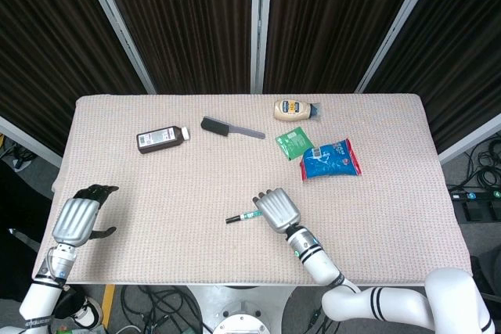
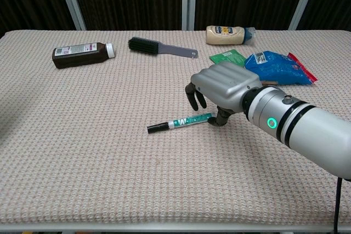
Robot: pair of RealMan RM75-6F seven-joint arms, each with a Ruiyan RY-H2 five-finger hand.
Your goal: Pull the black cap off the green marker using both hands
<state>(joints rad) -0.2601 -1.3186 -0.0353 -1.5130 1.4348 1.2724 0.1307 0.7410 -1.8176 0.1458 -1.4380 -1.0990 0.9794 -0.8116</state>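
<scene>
Woven table [image 1: 156,185] carries green marker [image 2: 189,120] mid-front, long axis left-right, black cap [image 2: 157,128] at left end. Right hand [image 2: 222,89] over barrel's right end, fingers curled, seemingly gripping nothing. Left hand [image 1: 78,217] well apart at table's left edge, fingers loosely apart, empty.

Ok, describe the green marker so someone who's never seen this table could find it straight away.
Start at the table covered in beige woven cloth and look near its middle, just under the right hand. The green marker lies flat there, far from the other items along the back. It is the only thin pen shape, green and white with a black cap on its left end.
</scene>
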